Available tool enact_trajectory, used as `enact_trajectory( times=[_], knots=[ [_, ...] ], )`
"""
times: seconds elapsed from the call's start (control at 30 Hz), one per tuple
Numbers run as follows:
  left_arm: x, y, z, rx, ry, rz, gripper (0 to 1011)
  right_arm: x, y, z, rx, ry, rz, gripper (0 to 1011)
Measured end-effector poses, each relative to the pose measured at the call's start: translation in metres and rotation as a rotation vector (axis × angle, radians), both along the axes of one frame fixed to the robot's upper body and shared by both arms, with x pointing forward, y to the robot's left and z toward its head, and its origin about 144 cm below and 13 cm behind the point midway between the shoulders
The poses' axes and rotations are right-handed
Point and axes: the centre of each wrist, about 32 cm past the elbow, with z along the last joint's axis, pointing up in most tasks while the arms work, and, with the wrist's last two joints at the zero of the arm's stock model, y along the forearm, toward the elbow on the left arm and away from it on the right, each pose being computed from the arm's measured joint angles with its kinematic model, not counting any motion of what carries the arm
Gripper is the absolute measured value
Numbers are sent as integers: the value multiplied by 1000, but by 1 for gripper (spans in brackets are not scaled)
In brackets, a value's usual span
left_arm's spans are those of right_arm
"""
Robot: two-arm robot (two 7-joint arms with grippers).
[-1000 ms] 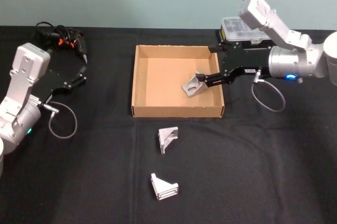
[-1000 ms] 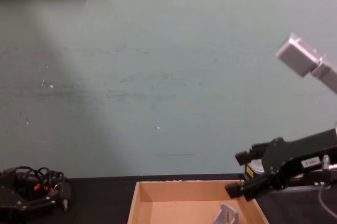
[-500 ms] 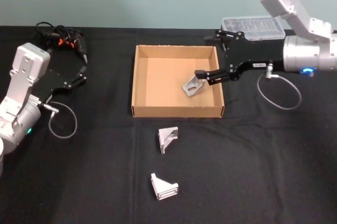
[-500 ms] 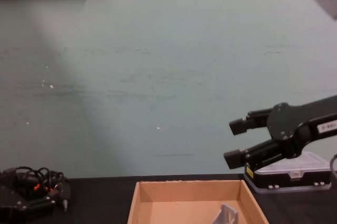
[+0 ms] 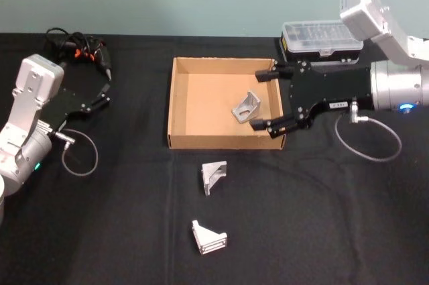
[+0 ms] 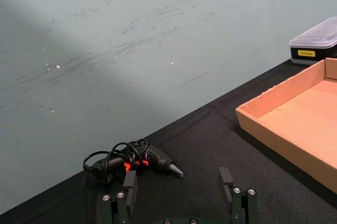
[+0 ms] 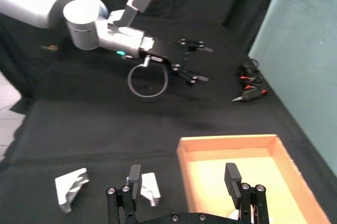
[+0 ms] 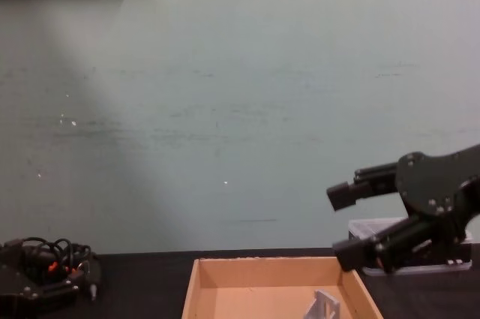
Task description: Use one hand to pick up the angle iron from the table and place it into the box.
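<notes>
One angle iron [image 5: 247, 106] rests inside the tan box [image 5: 208, 100], near its right wall; in the chest view the angle iron [image 8: 324, 305] stands low in the box [image 8: 262, 270]. My right gripper [image 5: 263, 100] hovers open over the box's right wall, its fingers spread wide and holding nothing, just right of that piece. The chest view shows the right gripper [image 8: 346, 223] raised above the box. Two more angle irons [image 5: 213, 176] [image 5: 208, 238] lie on the black table [image 5: 335, 218] in front of the box. My left gripper [image 5: 100, 94] is parked open at the far left.
A black case with a clear lid [image 5: 322, 33] sits behind my right arm. A corded glue gun lies at the back left, beyond the left gripper. A grey cable loop [image 5: 80, 154] hangs by the left arm.
My right gripper has drawn back to the right, rolled its wrist and risen. The angle iron stays in the box, free of the fingers.
</notes>
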Motion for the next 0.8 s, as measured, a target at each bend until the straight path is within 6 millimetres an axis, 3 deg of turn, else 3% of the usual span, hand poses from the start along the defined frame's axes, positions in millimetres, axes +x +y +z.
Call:
enact_trajectory(
  times=[0.8],
  knots=[
    [0,0,0,0,0,0,1000,-31,42,-52,-97,149,172,1003]
  ],
)
